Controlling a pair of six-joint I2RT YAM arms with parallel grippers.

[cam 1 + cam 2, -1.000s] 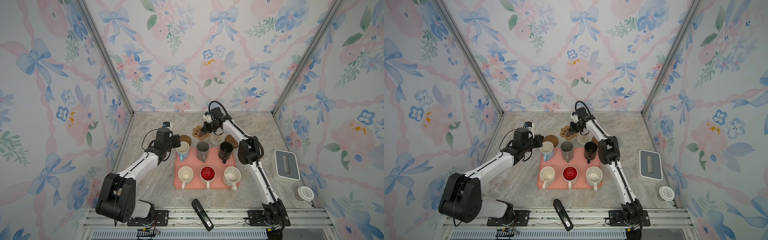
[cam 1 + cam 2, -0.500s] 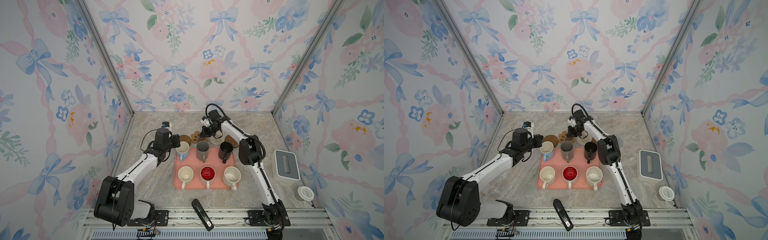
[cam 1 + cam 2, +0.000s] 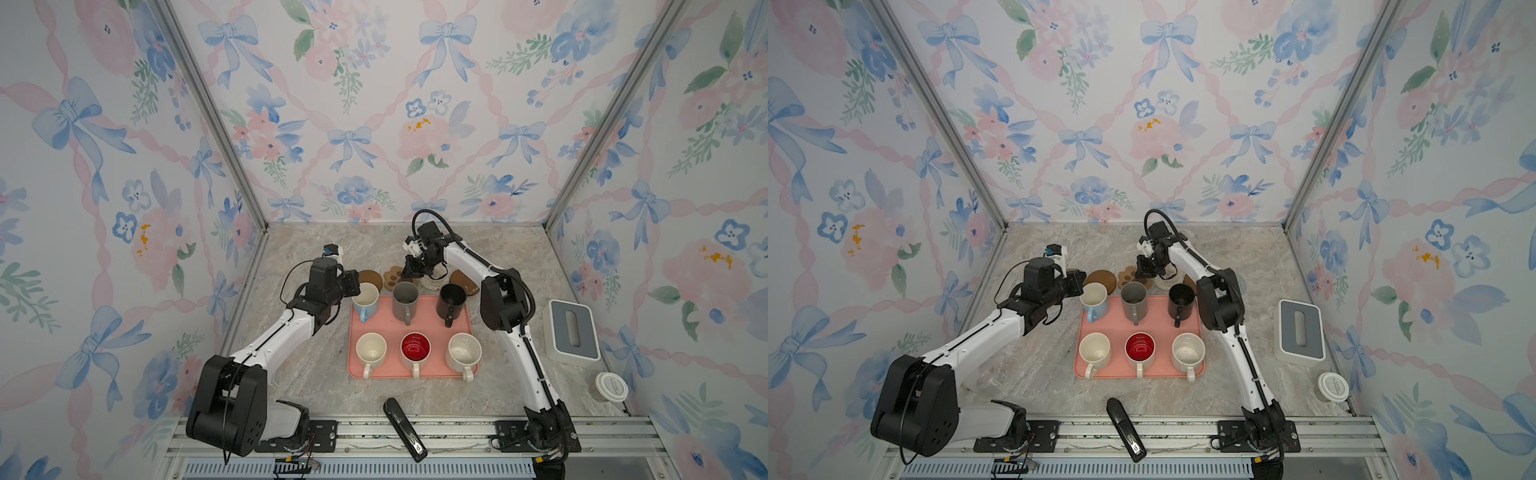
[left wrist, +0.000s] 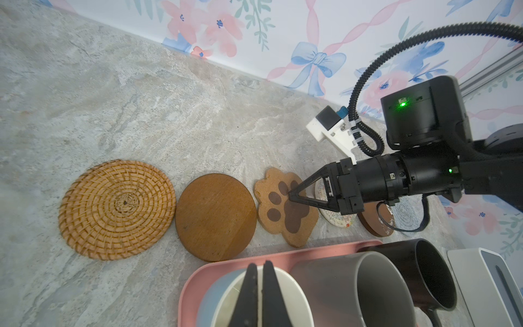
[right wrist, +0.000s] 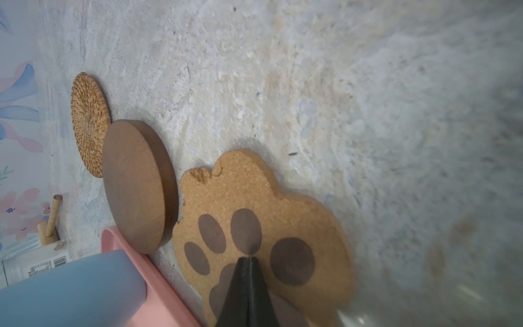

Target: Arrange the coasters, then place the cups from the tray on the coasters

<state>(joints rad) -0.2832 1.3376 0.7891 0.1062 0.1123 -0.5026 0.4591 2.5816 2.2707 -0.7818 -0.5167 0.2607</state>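
Cork paw-print coaster (image 4: pixel 283 223) (image 5: pixel 249 186) (image 3: pixel 392 277) lies flat on the table (image 3: pixel 316 374), just past the far rim of the tray (image 3: pixel 428 326), at 12 o'clock of the grey mug (image 3: pixel 405 296).

The right end effector (image 4: pixel 293 195) (image 5: pixel 249 262) (image 3: pixel 409 272) has its jaws fully closed. It grips nothing, and its tips are set on the coaster's printed pads.

Adjacent coasters form one row:
- At 9 o'clock of the paw print: brown round coaster (image 4: pixel 215 216), nearly touching it, then the woven rattan coaster (image 4: pixel 117 209).
- At 3 o'clock: cream crochet coaster (image 4: pixel 338 220), second brown round coaster (image 4: pixel 372 225) and pale blue crochet coaster (image 4: pixel 407 212), each partly hidden by the right arm.

The tray carries all six mugs:
- Far row: light blue mug (image 3: pixel 365 296), grey mug, black mug (image 3: pixel 452 298).
- Near row: cream mug (image 3: pixel 371 350), red-lined white mug (image 3: pixel 414 347), speckled white mug (image 3: pixel 463 352).

The left end effector (image 4: pixel 260 271) has its jaws closed and empty, and is positioned over the light blue mug's rim.
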